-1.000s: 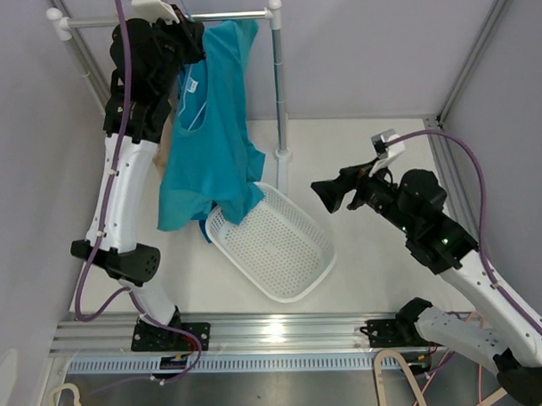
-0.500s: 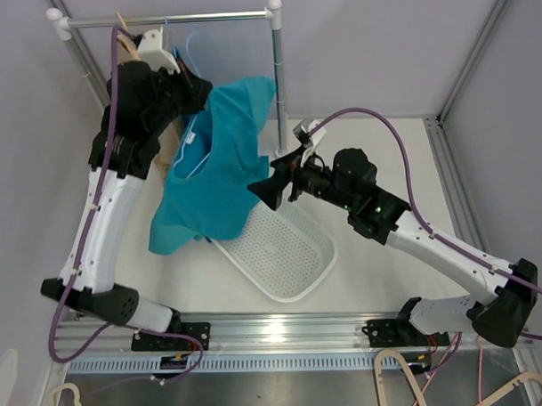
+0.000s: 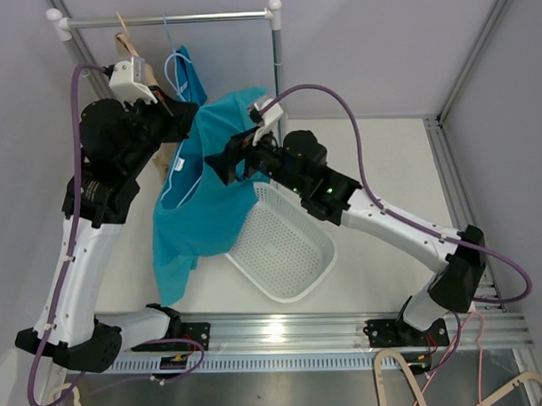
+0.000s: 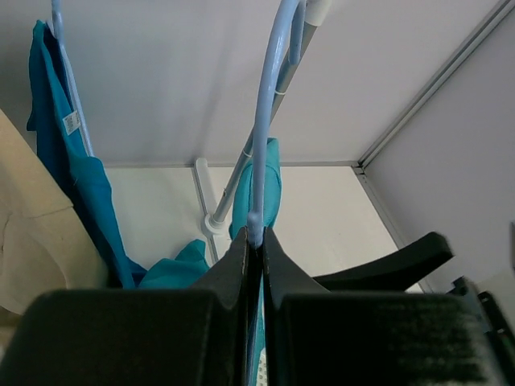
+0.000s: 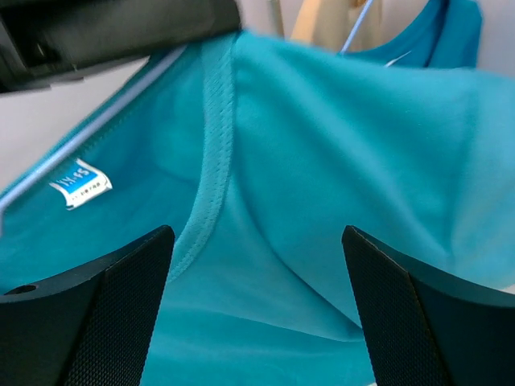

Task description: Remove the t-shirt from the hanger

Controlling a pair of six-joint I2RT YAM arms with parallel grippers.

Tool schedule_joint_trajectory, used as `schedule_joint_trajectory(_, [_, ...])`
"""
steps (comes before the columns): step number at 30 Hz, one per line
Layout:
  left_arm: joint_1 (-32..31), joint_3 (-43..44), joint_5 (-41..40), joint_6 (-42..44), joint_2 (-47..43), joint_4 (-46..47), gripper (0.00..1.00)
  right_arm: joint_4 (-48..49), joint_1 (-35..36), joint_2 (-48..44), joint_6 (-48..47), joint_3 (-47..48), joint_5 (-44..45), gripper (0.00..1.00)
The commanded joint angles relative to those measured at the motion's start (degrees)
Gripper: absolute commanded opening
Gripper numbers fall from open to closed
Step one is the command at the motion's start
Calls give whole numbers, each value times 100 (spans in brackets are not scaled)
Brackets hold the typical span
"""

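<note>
The teal t-shirt (image 3: 209,201) hangs on a light blue wire hanger (image 4: 263,145), off the rail. My left gripper (image 3: 186,115) is shut on the hanger's wire, as the left wrist view (image 4: 255,238) shows, with the shirt (image 4: 262,181) below it. My right gripper (image 3: 218,166) is open at the shirt's neck. In the right wrist view its fingers (image 5: 121,310) straddle the fabric (image 5: 322,201) just below the ribbed collar (image 5: 211,169); the gripper (image 5: 257,301) holds nothing. A white and blue label (image 5: 80,183) shows inside the neck.
A white perforated basket (image 3: 295,256) lies on the table under the shirt's hem. The rack's rail (image 3: 220,17) and post (image 3: 278,87) stand behind. A second teal garment (image 3: 185,74) and a beige one (image 3: 123,48) still hang on the rail.
My left gripper carried the hanger and shirt off the rail, down and forward. My right arm swung left across the basket and its open gripper reached the shirt's neck.
</note>
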Motion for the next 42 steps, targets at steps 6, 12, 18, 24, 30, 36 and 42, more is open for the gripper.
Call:
schedule_joint_trajectory(6, [-29, -35, -75, -69, -53, 123, 1, 60, 326, 488, -192, 665, 400, 89])
schedule_joint_trajectory(12, [-29, -246, 48, -78, -194, 158, 1, 34, 414, 690, -332, 894, 709, 76])
schedule_joint_trajectory(18, [-29, -519, -22, -34, -405, 150, 1, -116, 415, 883, -394, 1201, 805, 12])
schedule_joint_trajectory(24, [-29, -519, 22, -8, -528, 80, 1, -169, 388, 848, -473, 1122, 998, 0])
schedule_joint_trajectory(30, [-38, -755, 215, -34, -764, 26, 1, -151, 134, 690, -403, 965, 1025, 0])
schedule_joint_trajectory(36, [-73, -1090, 365, 1, -1072, -52, 1, -230, -200, 567, -411, 1026, 1034, 0])
schedule_joint_trajectory(42, [-99, -1740, 426, 80, -1687, 150, 1, -326, -684, 532, -289, 1052, 902, 0])
